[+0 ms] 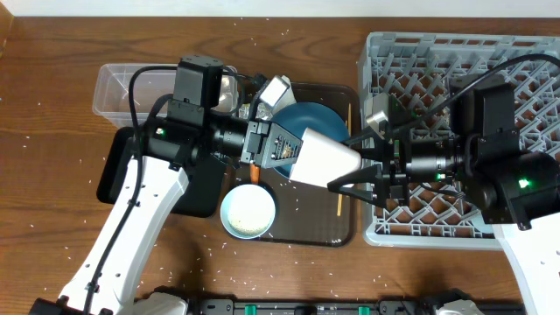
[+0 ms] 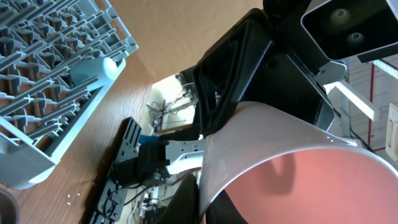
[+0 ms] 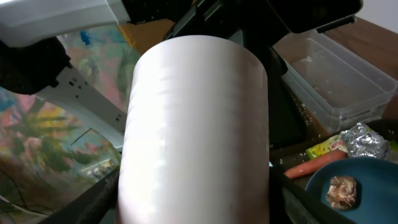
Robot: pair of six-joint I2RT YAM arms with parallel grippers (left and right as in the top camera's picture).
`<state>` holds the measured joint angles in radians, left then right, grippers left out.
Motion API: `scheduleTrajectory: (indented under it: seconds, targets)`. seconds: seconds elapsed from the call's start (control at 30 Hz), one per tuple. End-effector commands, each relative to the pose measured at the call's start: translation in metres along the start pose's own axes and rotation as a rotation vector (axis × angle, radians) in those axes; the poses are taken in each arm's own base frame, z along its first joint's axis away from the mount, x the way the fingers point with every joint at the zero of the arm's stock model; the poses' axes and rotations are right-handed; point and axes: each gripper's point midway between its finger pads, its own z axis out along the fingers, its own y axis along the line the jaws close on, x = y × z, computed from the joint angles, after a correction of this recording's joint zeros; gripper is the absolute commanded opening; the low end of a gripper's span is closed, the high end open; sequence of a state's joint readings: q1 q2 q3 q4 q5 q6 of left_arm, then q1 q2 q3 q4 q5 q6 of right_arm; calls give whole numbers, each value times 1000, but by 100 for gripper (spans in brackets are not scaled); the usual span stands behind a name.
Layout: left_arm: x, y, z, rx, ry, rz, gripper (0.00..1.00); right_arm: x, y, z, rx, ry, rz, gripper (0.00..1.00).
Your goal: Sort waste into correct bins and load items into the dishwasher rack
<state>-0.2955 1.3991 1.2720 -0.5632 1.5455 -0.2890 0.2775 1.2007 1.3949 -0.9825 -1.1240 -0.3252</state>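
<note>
**Nothing Legible in Any View**

Scanning all three views now, and no lettering comes through. The green-yellow printed wrapper (image 3: 320, 149) carries print, but it is too small and blurred to read. The small white cup (image 3: 193, 124) shows a plain wall, and the dishwasher rack (image 1: 455, 39) is bare grey plastic. No label, brand or number is readable on the worktop (image 1: 52, 219).

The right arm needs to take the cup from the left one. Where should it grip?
Grip the cup around its narrower base end, coming in from the right: it lies sideways, base toward the right gripper, while the left gripper pinches its rim.
</note>
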Motion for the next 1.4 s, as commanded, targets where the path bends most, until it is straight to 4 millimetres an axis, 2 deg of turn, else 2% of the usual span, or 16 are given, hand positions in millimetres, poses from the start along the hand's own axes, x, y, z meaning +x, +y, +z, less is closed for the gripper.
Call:
scheduleTrajectory:
  seconds: [0.0,0.17,0.2,0.27,0.3,0.33,0.37,0.4,0.53,0.67,0.8,0.93,1.03,1.17,1.37]
  targets:
    - [-1,-7,0,24,8,19,6,0,9,5,-32,9,-10,56]
    - [-1,-6,0,24,8,19,6,0,9,5,-30,9,-5,35]
    - [-1,-6,0,24,8,19,7,0,7,5,-20,12,5,33]
    - [-1,-6,0,23,7,19,36,3,-1,4,33,26,46,32]
    - [-1,-6,0,22,7,19,53,5,-6,4,68,35,72,32]
    - [-1,-5,0,16,5,19,65,6,-10,2,106,42,96,32]
    - [-2,-4,0,11,3,21,95,8,-13,0,134,47,110,32]
    - [-3,-4,0,9,0,31,98,10,-15,-3,168,52,124,31]
    - [-8,-3,-5,-2,-19,64,98,17,-31,-25,350,39,256,31]
    - [-14,0,-15,-16,-49,64,98,35,-58,-68,624,2,459,27]
    - [-18,2,-22,-28,-72,62,98,70,-77,-120,899,-9,663,26]
    - [-18,2,-24,-30,-75,62,98,117,-87,-177,1175,-14,942,25]
    - [-18,2,-24,-30,-75,62,98,144,-87,-209,1306,-13,1090,25]
    - [-18,2,-24,-30,-75,62,98,170,-91,-249,1442,-40,1244,26]
    - [-18,2,-24,-29,-75,58,98,205,-96,-287,1507,-90,1462,24]
